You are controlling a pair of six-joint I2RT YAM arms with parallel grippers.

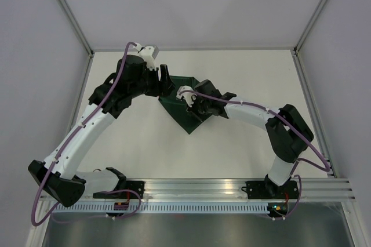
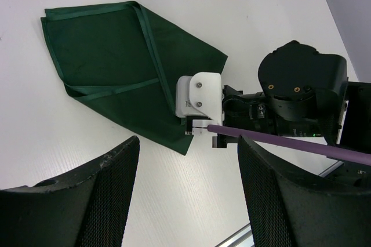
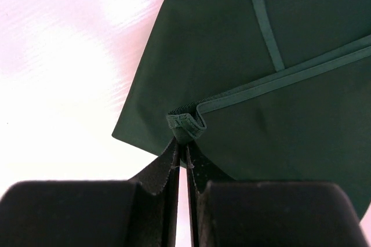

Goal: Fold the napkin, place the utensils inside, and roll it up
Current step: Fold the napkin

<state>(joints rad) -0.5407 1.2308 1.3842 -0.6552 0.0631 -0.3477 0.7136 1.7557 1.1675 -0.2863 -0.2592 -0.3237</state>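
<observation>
The right fingers (image 3: 165, 169) were pressed together, pinching a bunched bit of hemmed edge on the dark green napkin (image 3: 232, 44). Ahead of the tips and off to their right, folded layers spread out; left of them, bare white desk (image 3: 64, 67) showed.

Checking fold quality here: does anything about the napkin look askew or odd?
Yes. The napkin lies folded unevenly, its hemmed edges crossing at angles rather than lining up. The right gripper is shut on a small puckered loop of hem at one corner.
</observation>
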